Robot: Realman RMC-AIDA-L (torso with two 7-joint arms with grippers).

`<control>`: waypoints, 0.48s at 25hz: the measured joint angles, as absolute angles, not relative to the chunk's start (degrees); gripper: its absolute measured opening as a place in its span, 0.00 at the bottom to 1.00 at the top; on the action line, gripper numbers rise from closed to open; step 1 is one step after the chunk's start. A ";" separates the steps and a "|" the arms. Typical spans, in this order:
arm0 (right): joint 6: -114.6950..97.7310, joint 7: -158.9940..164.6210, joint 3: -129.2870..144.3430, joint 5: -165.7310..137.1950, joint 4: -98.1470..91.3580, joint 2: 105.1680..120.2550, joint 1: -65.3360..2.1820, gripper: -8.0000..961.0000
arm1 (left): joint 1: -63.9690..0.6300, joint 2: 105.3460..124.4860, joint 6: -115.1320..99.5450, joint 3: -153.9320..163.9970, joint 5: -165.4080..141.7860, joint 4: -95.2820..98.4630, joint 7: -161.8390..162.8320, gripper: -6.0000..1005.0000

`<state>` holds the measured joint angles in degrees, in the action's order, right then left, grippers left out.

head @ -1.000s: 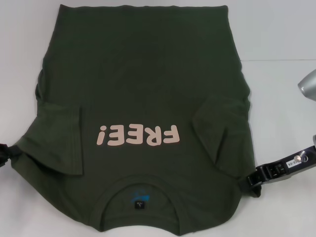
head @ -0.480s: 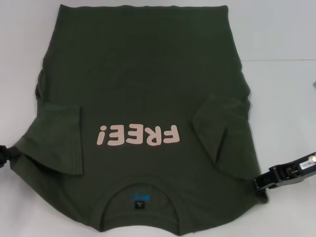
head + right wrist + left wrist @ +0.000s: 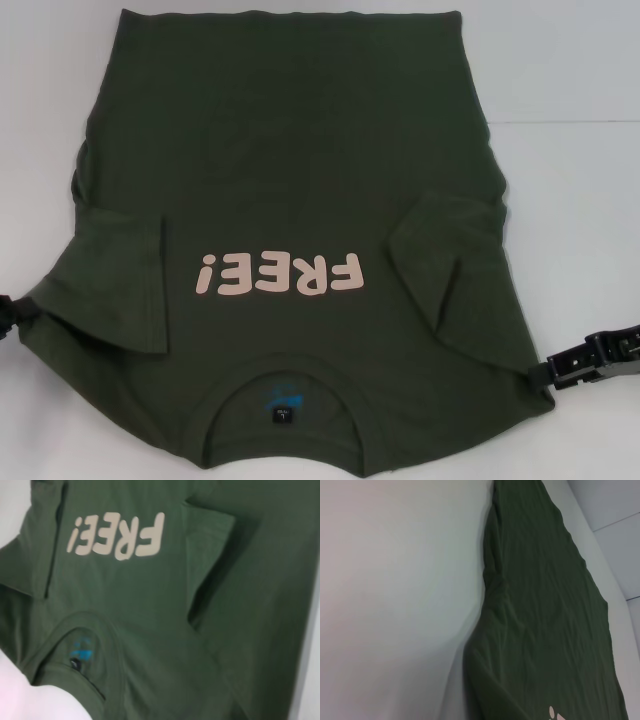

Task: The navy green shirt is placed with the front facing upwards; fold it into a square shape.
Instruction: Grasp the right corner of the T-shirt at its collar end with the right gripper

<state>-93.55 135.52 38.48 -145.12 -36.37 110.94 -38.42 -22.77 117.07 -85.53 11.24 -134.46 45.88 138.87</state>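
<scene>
Left gripper at shirt left shoulder edge, right gripper touching right shoulder corner — grip of both unreadable.

Right gripper: black, blocky, ribbed segments. Left gripper: black.

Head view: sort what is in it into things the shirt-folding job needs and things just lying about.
Part of the job:
- navy green shirt, front up, both sleeves folded inward
- left gripper, at the shirt's left shoulder edge
- right gripper, at its right shoulder edge

Just there:
- white table; nothing else lies about
</scene>
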 joint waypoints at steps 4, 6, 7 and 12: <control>-92.91 135.73 38.54 -146.90 -36.38 111.28 -38.43 0.52 | -22.82 117.07 -85.57 11.24 -134.38 45.88 138.86 0.00; -92.39 135.83 38.58 -147.50 -36.39 111.33 -38.44 0.52 | -22.80 117.07 -85.59 11.25 -134.38 45.88 138.86 0.00; -92.18 135.87 38.58 -147.72 -36.39 111.35 -38.42 0.52 | -22.77 117.09 -85.59 11.24 -134.38 45.88 138.87 0.00; -91.65 135.95 38.63 -148.10 -36.39 111.70 -38.42 0.52 | -22.68 117.15 -85.61 11.24 -134.38 45.88 138.86 0.00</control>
<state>-91.65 135.95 38.63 -148.10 -36.39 111.70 -38.42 -22.68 117.15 -85.61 11.24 -134.38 45.88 138.86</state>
